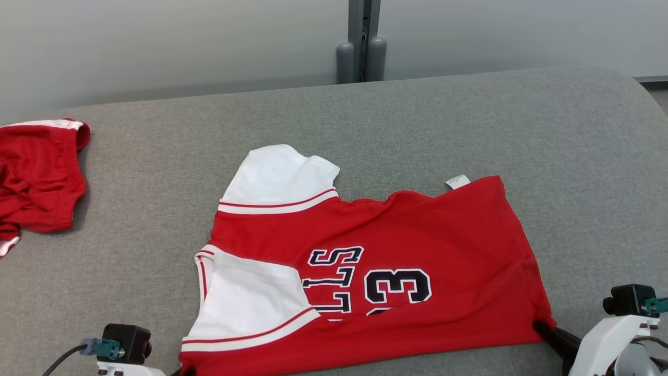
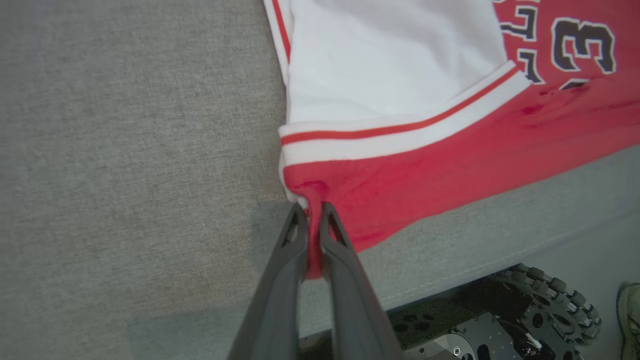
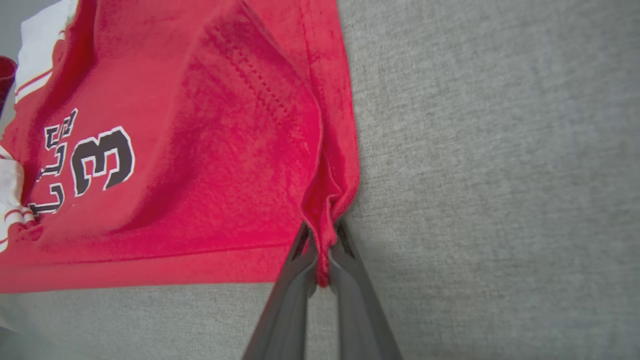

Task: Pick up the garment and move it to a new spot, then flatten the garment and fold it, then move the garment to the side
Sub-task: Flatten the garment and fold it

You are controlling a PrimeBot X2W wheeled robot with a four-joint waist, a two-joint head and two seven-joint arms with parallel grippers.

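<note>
Between the fingers of the left gripper (image 2: 314, 212), pressed together, sits a bunched fold of red hem. The pinch is on the near-left corner of the red and white fabric jersey (image 1: 417, 245), just past the striped cuff of its white sleeve (image 2: 390, 60). Right gripper (image 3: 322, 235) is likewise closed tight on cloth, pinching the red bottom corner at the opposite end; the fabric puckers into a narrow ridge running up from its fingertips. Jersey lies spread on the grey cloth-covered surface (image 1: 469, 120), its near edge running from one gripper to the other and the rest extending away from both. Black white-outlined lettering and numeral (image 1: 397, 285) face up, ahead and right of the left gripper, ahead and left of the right one. Small white label (image 1: 457, 181) pokes out at the far edge, ahead of the right gripper. Light wrinkles cross the red body. Crumpled red garment with white trim (image 1: 36, 177) lies well apart, ahead and left of the left gripper, not touching the jersey. Beneath the left gripper, past the surface's edge: dark roller-rimmed wheel (image 2: 545, 300).
</note>
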